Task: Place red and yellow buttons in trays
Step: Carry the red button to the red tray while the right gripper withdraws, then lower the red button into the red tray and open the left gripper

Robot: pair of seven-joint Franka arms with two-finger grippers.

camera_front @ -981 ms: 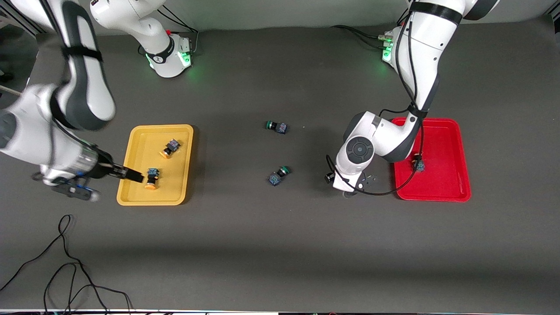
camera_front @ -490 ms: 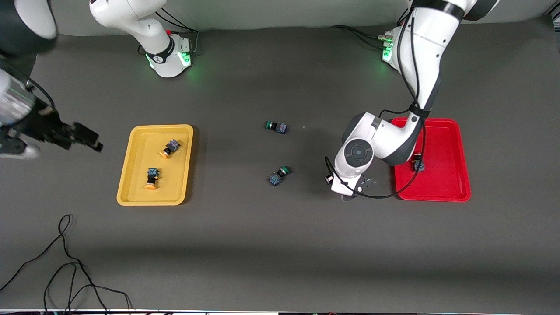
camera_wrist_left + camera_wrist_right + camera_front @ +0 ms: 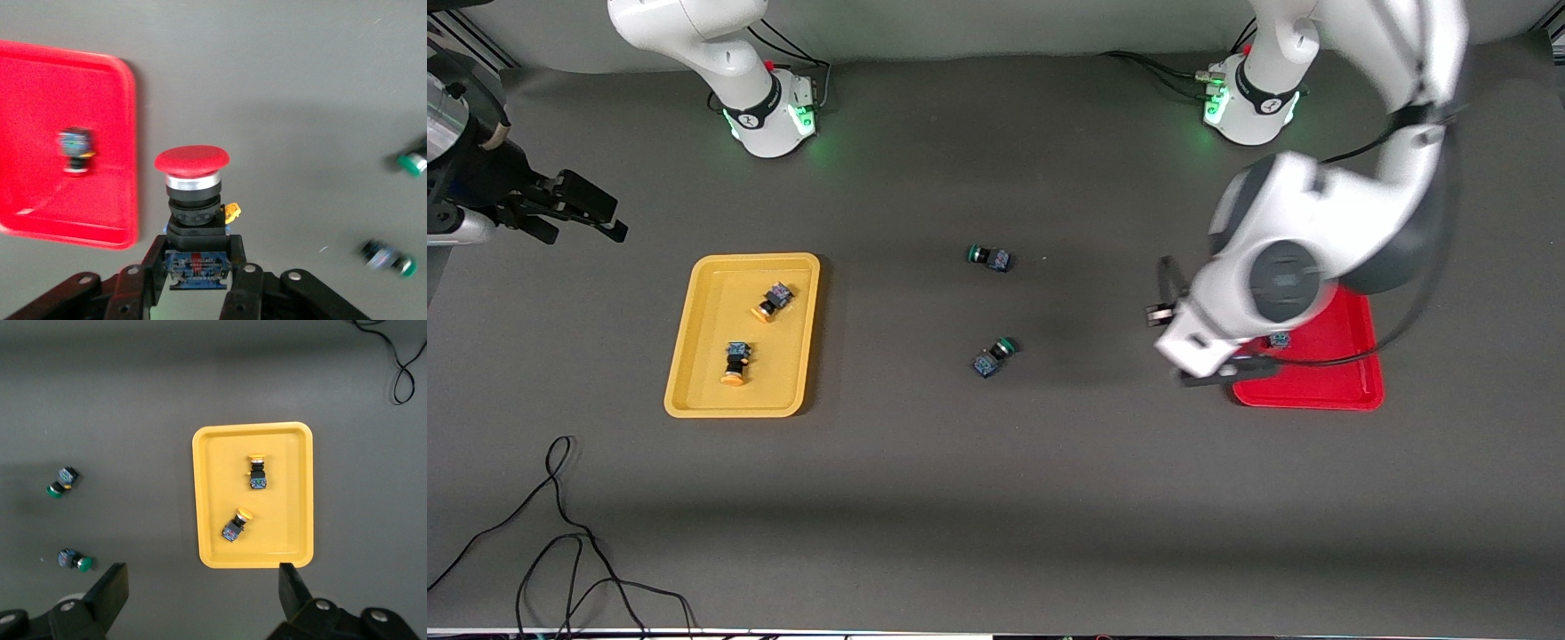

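Red button (image 3: 192,175) is clamped in my left gripper (image 3: 197,267) beside the red tray (image 3: 67,140); my right gripper (image 3: 203,587) hangs wide above the yellow tray (image 3: 207,493)

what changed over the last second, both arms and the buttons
The right claw let go of a yellow button in the yellow tray and drew back, open, off the tray's end of the table. The left claw rose from the table beside the red tray, gripping a red button. The other yellow button, two green buttons and the red button in the red tray stayed put.
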